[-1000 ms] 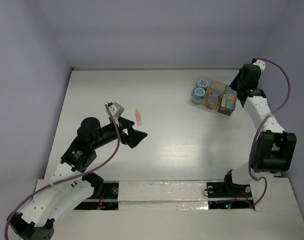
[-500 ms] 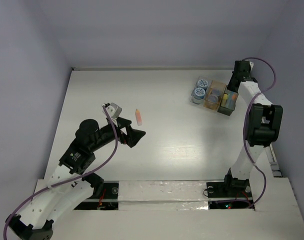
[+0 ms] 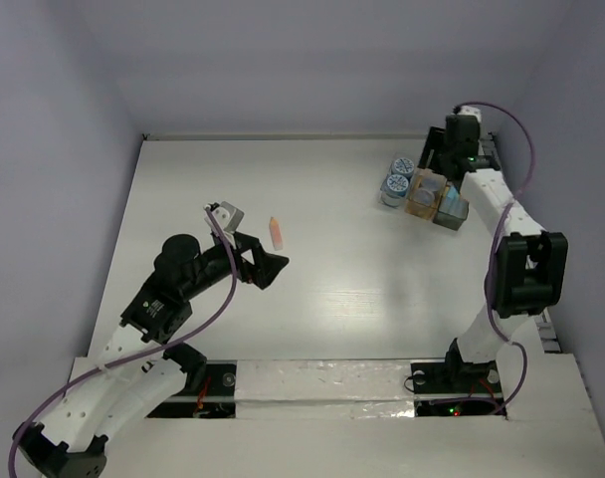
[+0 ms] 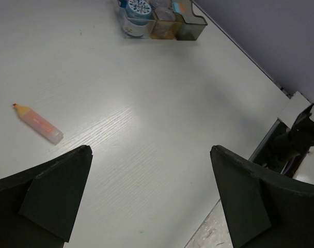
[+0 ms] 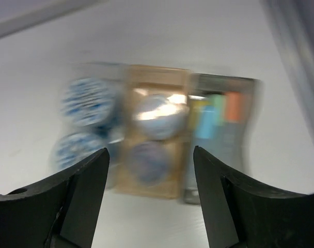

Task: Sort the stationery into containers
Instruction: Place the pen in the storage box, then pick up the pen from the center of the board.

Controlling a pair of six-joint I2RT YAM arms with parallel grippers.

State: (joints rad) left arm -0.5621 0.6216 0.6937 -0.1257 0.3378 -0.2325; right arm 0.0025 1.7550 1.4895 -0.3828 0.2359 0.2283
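Observation:
An orange marker (image 3: 277, 232) (image 4: 38, 123) lies alone on the white table, just beyond my left gripper (image 3: 268, 267) (image 4: 150, 150). That gripper hovers wide open and empty. At the back right stand the amber container (image 3: 419, 207) (image 5: 152, 188) with two blue-white rolls (image 5: 158, 116) inside, and the grey container (image 3: 449, 214) (image 5: 219, 170) holding several coloured markers (image 5: 215, 114). My right gripper (image 3: 440, 161) (image 5: 151, 151) hangs over these boxes, open, with nothing between its fingers. The right wrist view is blurred.
Two more blue-white rolls (image 3: 396, 177) (image 5: 85, 102) sit in a clear box left of the amber one. The back wall runs close behind the containers. A taped strip (image 3: 322, 380) marks the table's near edge by the arm bases.
My right arm has swung from the grey box's right side to behind the containers, and its jaws have come open. The left arm has barely shifted.

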